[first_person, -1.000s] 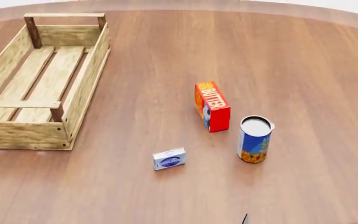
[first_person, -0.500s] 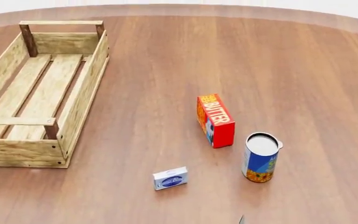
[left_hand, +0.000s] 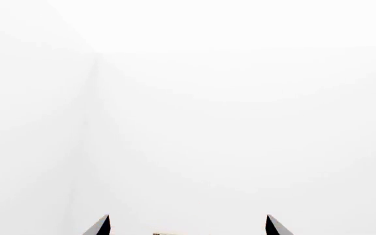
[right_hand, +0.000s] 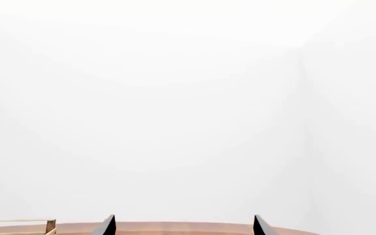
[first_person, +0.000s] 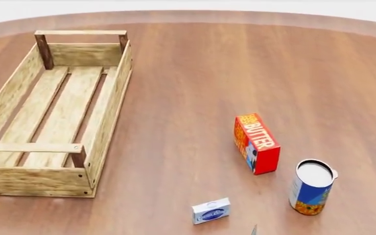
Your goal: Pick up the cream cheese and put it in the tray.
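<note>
Head view: cheese [first_person: 211, 211] at table's [first_person: 195, 73] near edge, both grippers (fingertips spread, empty) aimed away, so a blind reach could knock it off.

The tray [first_person: 106, 122] is pale rough slatted wood, on a smooth, faintly glossy reddish wood-grain table [first_person: 195, 73].

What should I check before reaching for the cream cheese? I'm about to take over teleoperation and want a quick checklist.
1. Cream cheese free on the table, nothing touching it: ok.
2. Tray holds nothing: ok.
3. Butter box and can apart from the cream cheese: ok.
4. Right gripper fingers spread, nothing between them: ok.
5. Left gripper fingers spread: ok.
6. Either gripper near the cream cheese: not ok, both wrist views face the blank wall.
</note>
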